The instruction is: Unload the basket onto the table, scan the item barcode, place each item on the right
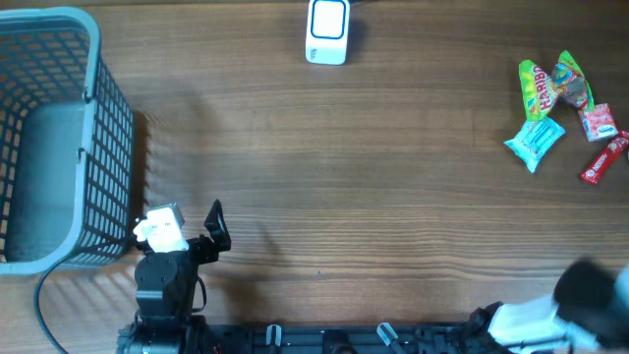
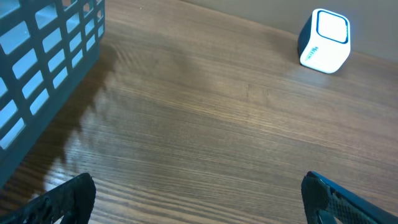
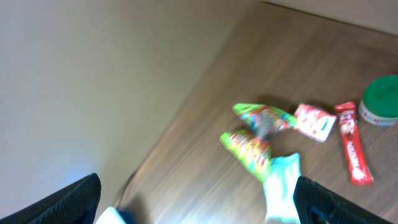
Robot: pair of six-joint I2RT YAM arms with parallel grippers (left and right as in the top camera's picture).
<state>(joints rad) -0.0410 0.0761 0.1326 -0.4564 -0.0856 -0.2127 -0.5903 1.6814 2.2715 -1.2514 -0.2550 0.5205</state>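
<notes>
Several snack packets (image 1: pixel 565 113) lie clustered ahead of the right gripper (image 3: pixel 196 190), the nearer one, jaws spread wide, holding nothing. Left gripper (image 2: pixel 199 186) likewise spread and empty. Scanner (image 1: pixel 327 31) sits ahead-left of the right gripper.

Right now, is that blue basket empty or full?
Empty, as far as visible: overhead, the basket shows only its bare floor.

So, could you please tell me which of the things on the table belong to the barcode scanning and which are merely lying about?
For the job: white scanner, Haribo bag, second green bag, pale blue packet, small red packet, red bar.
Lying about, as far as I can tell: blue basket, green round object beside the packets.
</notes>
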